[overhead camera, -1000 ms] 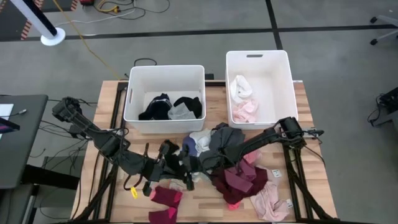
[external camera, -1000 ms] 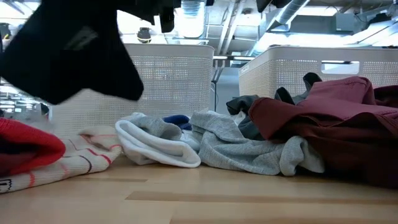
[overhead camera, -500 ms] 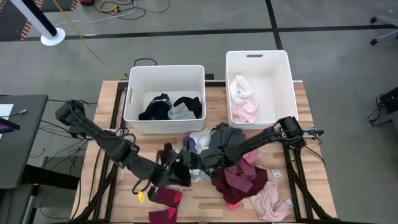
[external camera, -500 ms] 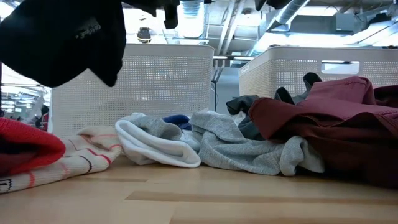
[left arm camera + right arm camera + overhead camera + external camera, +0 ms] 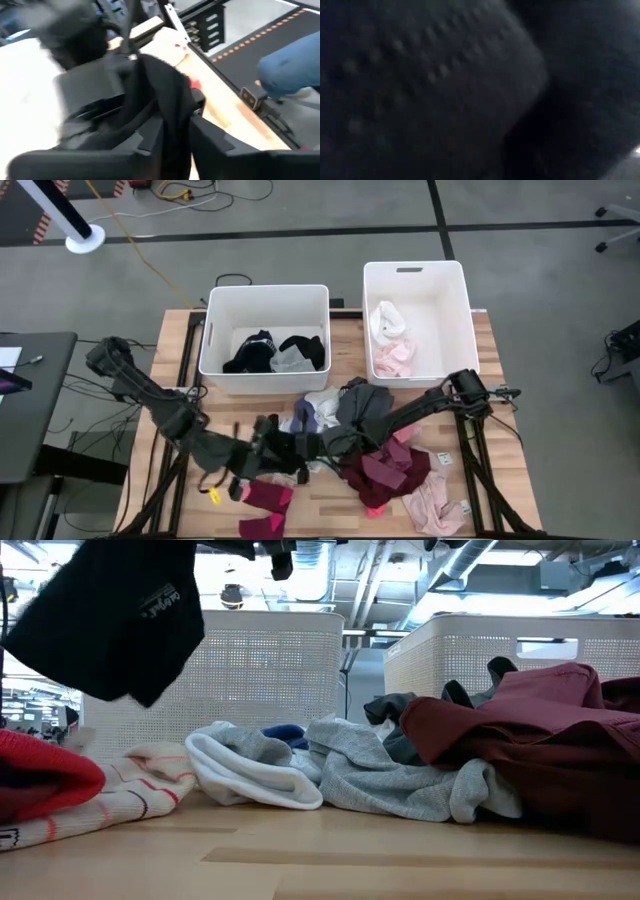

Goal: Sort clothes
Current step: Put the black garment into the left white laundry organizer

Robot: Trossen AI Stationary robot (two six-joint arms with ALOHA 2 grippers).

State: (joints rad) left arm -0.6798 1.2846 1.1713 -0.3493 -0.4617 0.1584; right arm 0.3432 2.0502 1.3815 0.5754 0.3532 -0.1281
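Observation:
My left gripper (image 5: 283,450) is opening on a black garment (image 5: 110,620) above the table's near middle, left of the clothes pile. The pile holds a grey garment (image 5: 360,410), maroon garments (image 5: 385,470), a pink one (image 5: 435,505) and a white and blue one (image 5: 315,410), all lying on the table. My right arm reaches in from the right. Its gripper (image 5: 330,442) is at the pile's left side, against the black garment. The right wrist view shows only dark cloth close up. My left gripper has a bunched fold of the black garment (image 5: 172,125) between its two opening fingers (image 5: 210,142). The garment hangs below the gripper, slack and clear of the table, its lower edge (image 5: 130,695) well above the wood.
Two white bins stand at the far side. The left bin (image 5: 215,360) holds black and grey garments, and the right bin (image 5: 465,310) holds white and pink ones. Crimson garments (image 5: 265,495) lie near the front edge. A cream striped garment (image 5: 140,785) lies on the table below the hanging black one.
My left gripper has begun to open on the black garment, shifting a little toward the near edge and then back. The garment has stayed clear of the table and has swung and turned under the gripper. My right gripper has shut, and the pile has kept still.

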